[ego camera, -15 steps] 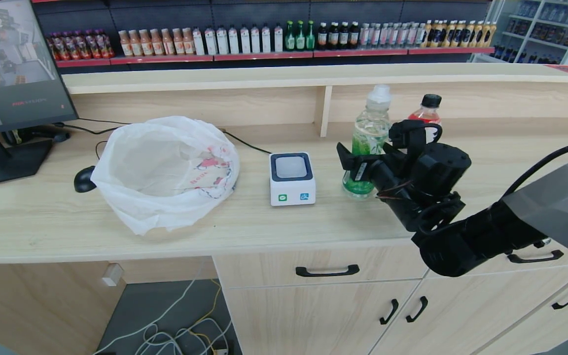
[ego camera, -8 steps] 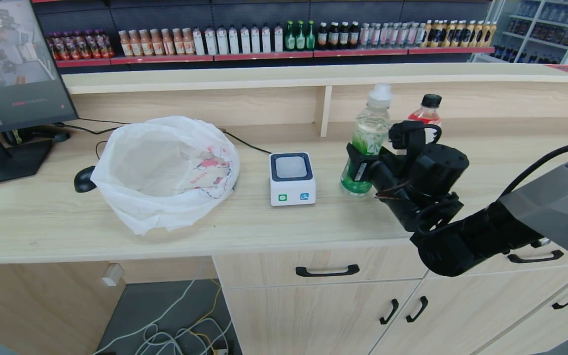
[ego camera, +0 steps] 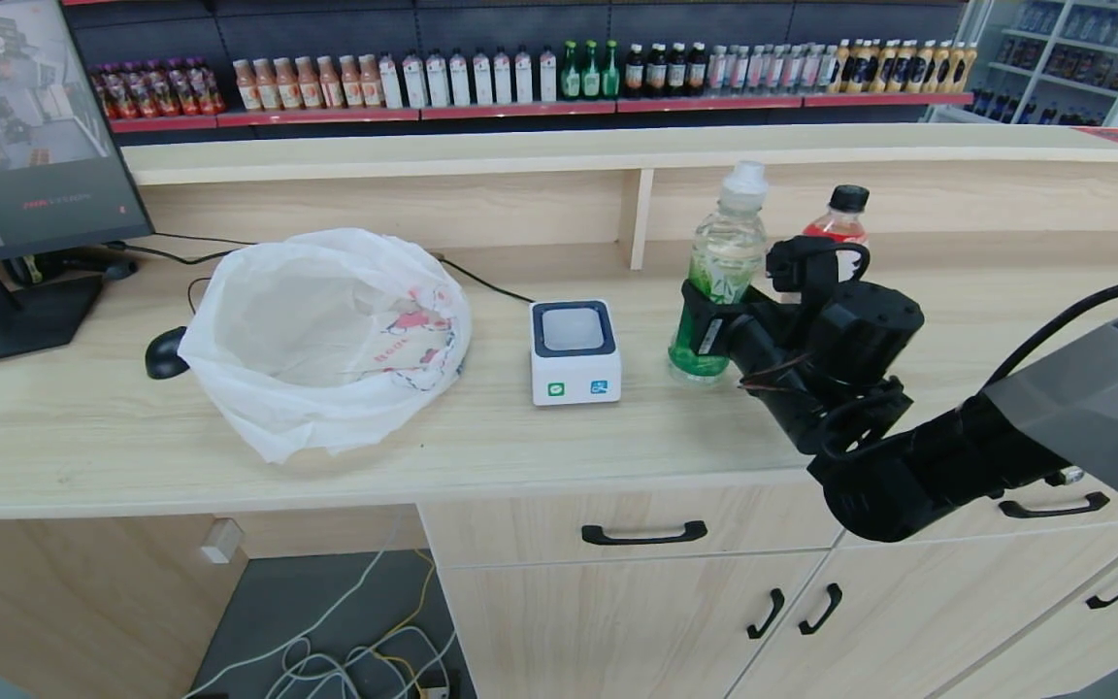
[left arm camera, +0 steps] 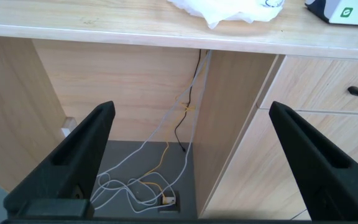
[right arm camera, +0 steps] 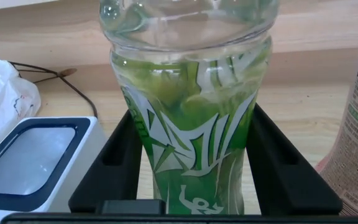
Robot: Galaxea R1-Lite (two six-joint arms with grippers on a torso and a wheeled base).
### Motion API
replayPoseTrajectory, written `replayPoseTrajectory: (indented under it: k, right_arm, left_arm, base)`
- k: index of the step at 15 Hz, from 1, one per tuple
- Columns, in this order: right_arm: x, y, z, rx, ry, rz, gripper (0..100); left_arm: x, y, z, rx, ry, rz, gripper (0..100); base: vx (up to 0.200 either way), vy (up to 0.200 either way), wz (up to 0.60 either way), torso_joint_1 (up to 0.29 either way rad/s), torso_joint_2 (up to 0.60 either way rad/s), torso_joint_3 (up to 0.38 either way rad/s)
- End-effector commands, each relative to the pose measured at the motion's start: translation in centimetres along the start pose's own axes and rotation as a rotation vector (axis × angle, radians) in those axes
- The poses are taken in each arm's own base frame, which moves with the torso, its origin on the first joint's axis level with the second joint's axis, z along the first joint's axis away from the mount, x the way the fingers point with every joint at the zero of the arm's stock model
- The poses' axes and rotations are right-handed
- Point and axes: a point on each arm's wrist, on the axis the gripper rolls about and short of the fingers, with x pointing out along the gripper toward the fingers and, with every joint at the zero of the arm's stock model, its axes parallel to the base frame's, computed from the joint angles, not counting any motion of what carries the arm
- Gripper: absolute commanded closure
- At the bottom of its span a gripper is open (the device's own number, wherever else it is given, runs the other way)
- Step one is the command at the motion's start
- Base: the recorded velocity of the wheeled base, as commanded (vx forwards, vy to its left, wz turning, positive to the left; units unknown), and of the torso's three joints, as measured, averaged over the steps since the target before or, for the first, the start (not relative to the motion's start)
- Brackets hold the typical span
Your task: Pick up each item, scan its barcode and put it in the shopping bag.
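A clear bottle with a green label and white cap (ego camera: pixel 724 262) stands upright just right of the white barcode scanner (ego camera: pixel 575 349), its base close to the counter. My right gripper (ego camera: pixel 705 325) is shut on the bottle's lower half. In the right wrist view the black fingers (right arm camera: pixel 114 158) press both sides of the bottle (right arm camera: pixel 191 143), with the scanner (right arm camera: pixel 30 158) beside it. The open white shopping bag (ego camera: pixel 326 330) lies left of the scanner. My left gripper (left arm camera: pixel 191 112) hangs open below the counter's front edge, holding nothing.
A red-labelled bottle with a black cap (ego camera: pixel 842 218) stands right behind the held one. A monitor (ego camera: pixel 25 136) and a black mouse (ego camera: pixel 166 354) sit at the counter's left end. A raised shelf with a divider (ego camera: pixel 637 218) runs along the back. Cables (left arm camera: pixel 160 162) hang under the counter.
My right gripper's fingers have shut on the green-labelled bottle. The bottle has shifted a little to the left.
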Motion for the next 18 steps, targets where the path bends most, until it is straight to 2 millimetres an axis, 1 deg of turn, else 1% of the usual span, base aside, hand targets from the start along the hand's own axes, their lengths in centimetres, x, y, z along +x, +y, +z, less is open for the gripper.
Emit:
replayPoseTrajectory:
  k: [1,4,5,8,11,13,14,15,16,18]
  right_arm:
    - [-0.2,0.2,1.0,0.006,-0.024,0.005,100]
    - [-0.6,0.6,2.7,0.010,-0.038,0.014,100]
    - [-0.9,1.1,4.2,0.008,-0.045,0.026,100]
    - [-1.3,1.4,6.7,-0.058,-0.099,0.023,100]
    - [-2.8,1.8,9.1,-0.094,-0.135,0.008,100]
    - [-4.8,2.3,10.8,-0.110,-0.125,-0.005,100]
    - [-5.8,2.6,11.3,-0.108,-0.117,-0.017,100]
    - [-6.8,3.0,11.4,-0.101,-0.103,-0.023,100]
    - [-7.8,4.0,10.9,-0.084,-0.085,0.006,100]
    - [-9.8,4.4,10.6,-0.106,-0.059,0.022,100]
  left_arm:
    - [0.0,0.0,0.0,-0.001,0.000,0.001,0]
    - [0.0,0.0,0.0,-0.001,0.000,0.001,0]
    - [0.0,0.0,0.0,-0.001,0.000,0.001,0]
    - [0.0,0.0,0.0,-0.001,0.000,0.001,0]
    - [0.0,0.0,0.0,-0.001,0.000,0.001,0]
    - [0.0,0.0,0.0,-0.001,0.000,0.001,0]
    - [0.0,0.0,0.0,-0.001,0.000,0.001,0]
    - [0.0,0.0,0.0,-0.001,0.000,0.001,0]
    - [0.0,0.0,0.0,-0.001,0.000,0.001,0]
    - [0.0,0.0,0.0,-0.001,0.000,0.001,0]
  base:
    - [0.000,0.000,0.00,0.000,0.00,0.000]
    - [0.000,0.000,0.00,0.000,0.00,0.000]
    - [0.000,0.000,0.00,0.000,0.00,0.000]
    - [0.000,0.000,0.00,0.000,0.00,0.000]
    - [0.000,0.000,0.00,0.000,0.00,0.000]
    - [0.000,0.000,0.00,0.000,0.00,0.000]
    - [0.000,0.000,0.00,0.000,0.00,0.000]
    - [0.000,0.000,0.00,0.000,0.00,0.000]
    - [0.000,0.000,0.00,0.000,0.00,0.000]
    - [0.000,0.000,0.00,0.000,0.00,0.000]
